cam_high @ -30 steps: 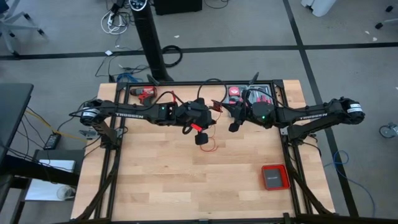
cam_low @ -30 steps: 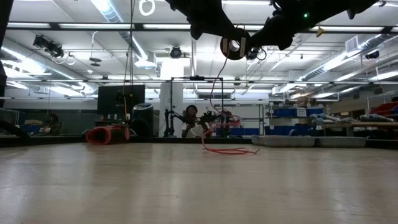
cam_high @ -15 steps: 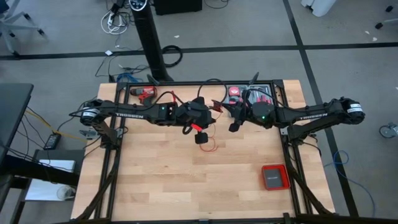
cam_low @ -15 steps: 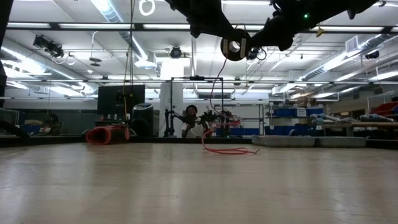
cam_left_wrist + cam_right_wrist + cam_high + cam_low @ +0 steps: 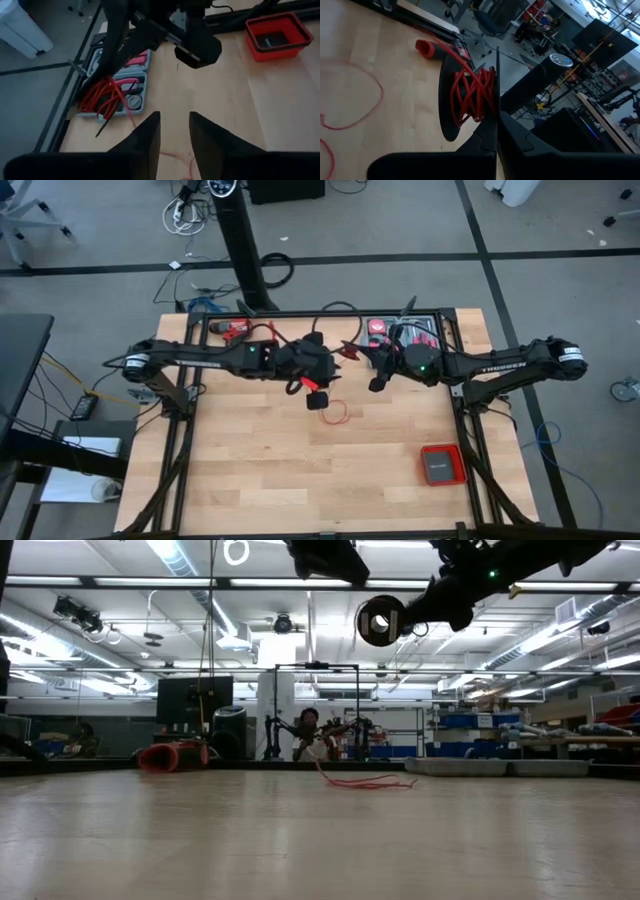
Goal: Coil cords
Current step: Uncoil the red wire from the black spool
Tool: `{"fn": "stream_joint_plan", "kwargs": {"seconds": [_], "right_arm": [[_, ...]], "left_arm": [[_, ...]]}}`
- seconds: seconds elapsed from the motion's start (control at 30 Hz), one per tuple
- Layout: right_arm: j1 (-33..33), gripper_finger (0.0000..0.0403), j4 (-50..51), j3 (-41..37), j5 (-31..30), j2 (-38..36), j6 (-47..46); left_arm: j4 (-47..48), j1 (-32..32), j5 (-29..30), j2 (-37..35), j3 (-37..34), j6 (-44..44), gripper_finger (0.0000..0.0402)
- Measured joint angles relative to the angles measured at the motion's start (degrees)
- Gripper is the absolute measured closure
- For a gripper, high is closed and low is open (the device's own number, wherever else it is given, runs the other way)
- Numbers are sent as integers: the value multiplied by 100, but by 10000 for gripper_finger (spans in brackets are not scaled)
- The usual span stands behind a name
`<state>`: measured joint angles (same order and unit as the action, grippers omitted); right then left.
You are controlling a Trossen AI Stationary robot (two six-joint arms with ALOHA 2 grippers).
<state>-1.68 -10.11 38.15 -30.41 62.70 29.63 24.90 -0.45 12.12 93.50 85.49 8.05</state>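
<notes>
**Left pincer lets go, cord drops to the wood**

Closest to me, the flat red box (image 5: 441, 465) with its grey middle sits square on the pale planked table (image 5: 250, 470), well away from the action.

Mid-table is where it changed. A second ago a strand of the thin red cord (image 5: 365, 781) hung from the arms down to the boards. Now a strand still runs down and the loose wire lies slack in a few flat, wiry loops (image 5: 336, 412), just beyond the left gripper (image 5: 314, 395). That gripper has sprung apart: its two dark, tapered fingers stand with a clear gap and nothing between them (image 5: 174, 116), and it has pulled slightly back over the table.

Beside it, up in the air, the right gripper (image 5: 377, 380) hasn't budged. Its fingers are pressed tight together (image 5: 496, 122), pinching a round black spool (image 5: 470, 95) with red cord wound roughly around the core. From table height the spool shows as a dark disc with a pale centre (image 5: 380, 620).

Along the far edge are a grey tool case (image 5: 115, 95) with red-handled tools in it, and the red-and-black drill (image 5: 232, 330).
</notes>
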Motion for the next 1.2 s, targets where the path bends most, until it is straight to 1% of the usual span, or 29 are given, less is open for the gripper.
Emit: {"fn": "stream_joint_plan", "kwargs": {"seconds": [0.13,0.2,0.33,0.43,0.57,0.7,0.77,0.9,1.03,1.2], "right_arm": [[2,403,37,-2,-13,0,65],[8,403,66,-2,-115,0,150],[12,403,-12,-2,-106,0,212],[20,403,-12,-2,18,1,209],[33,403,9,-2,23,2,239],[80,403,-11,-2,30,2,339],[85,403,-17,-2,99,2,348],[87,403,-39,-2,176,2,347],[87,403,-45,-2,241,2,337],[87,403,-58,-2,350,2,299]], "left_arm": [[16,0,-9,-113,-7,80,294],[37,-2,33,-197,-5,230,294],[121,53,637,-188,-7,523,294],[132,166,672,-185,-52,660,294],[254,242,681,-185,-54,807,294],[648,397,945,-217,-59,1010,294],[750,499,942,-217,-59,999,294],[638,539,640,-217,-59,1069,294],[646,533,653,-217,-59,1529,294],[610,533,670,-210,-59,1620,294]]}}
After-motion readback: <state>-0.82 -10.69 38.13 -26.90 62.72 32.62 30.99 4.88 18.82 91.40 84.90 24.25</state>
